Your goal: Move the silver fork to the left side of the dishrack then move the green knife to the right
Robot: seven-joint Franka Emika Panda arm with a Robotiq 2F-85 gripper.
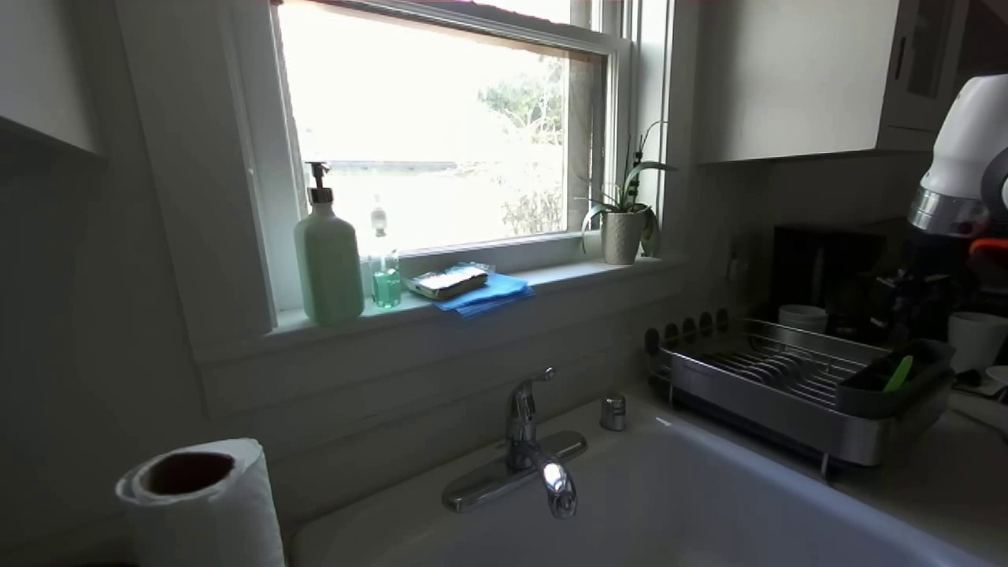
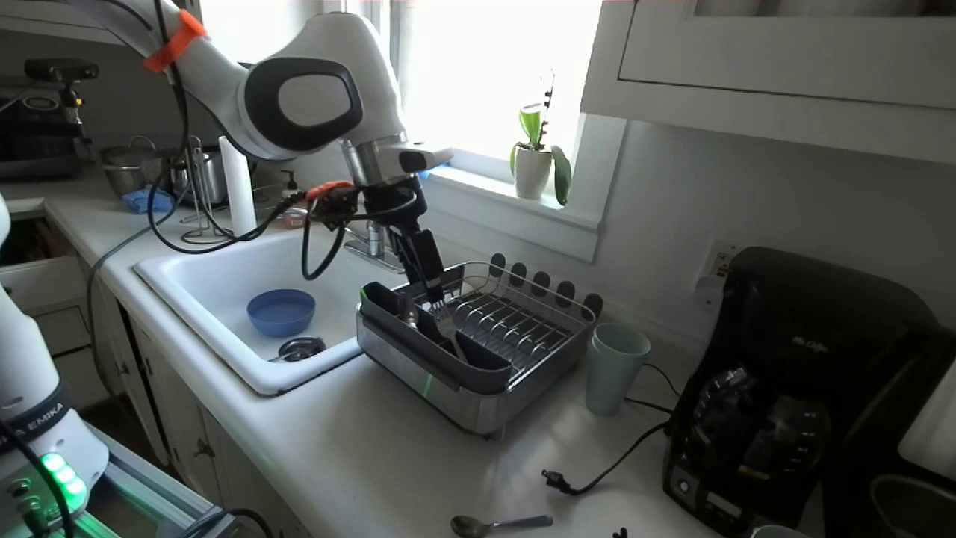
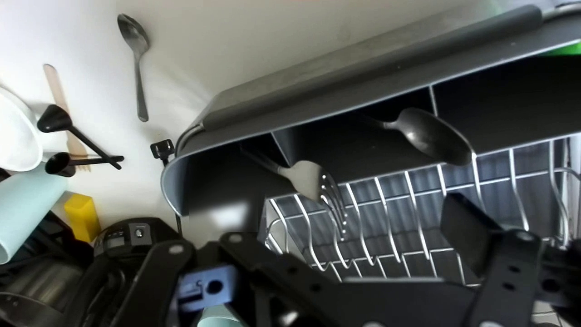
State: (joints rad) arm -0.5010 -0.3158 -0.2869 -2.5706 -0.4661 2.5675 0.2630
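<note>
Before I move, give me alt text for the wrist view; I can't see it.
The silver fork leans from the grey utensil caddy, tines over the dishrack, framed by the open hand and not gripped. Farther right, a metal spoon leans out too; the green knife is probably the bright sliver at the upper right edge.

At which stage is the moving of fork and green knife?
Done: apparently neither move. Facing the window, the silver fork leans in the caddy at the right end, the green knife at the left. In hand: nothing visible; the gripper is open over the dishrack. Remaining: probably fork leftward, then knife rightward.
</note>
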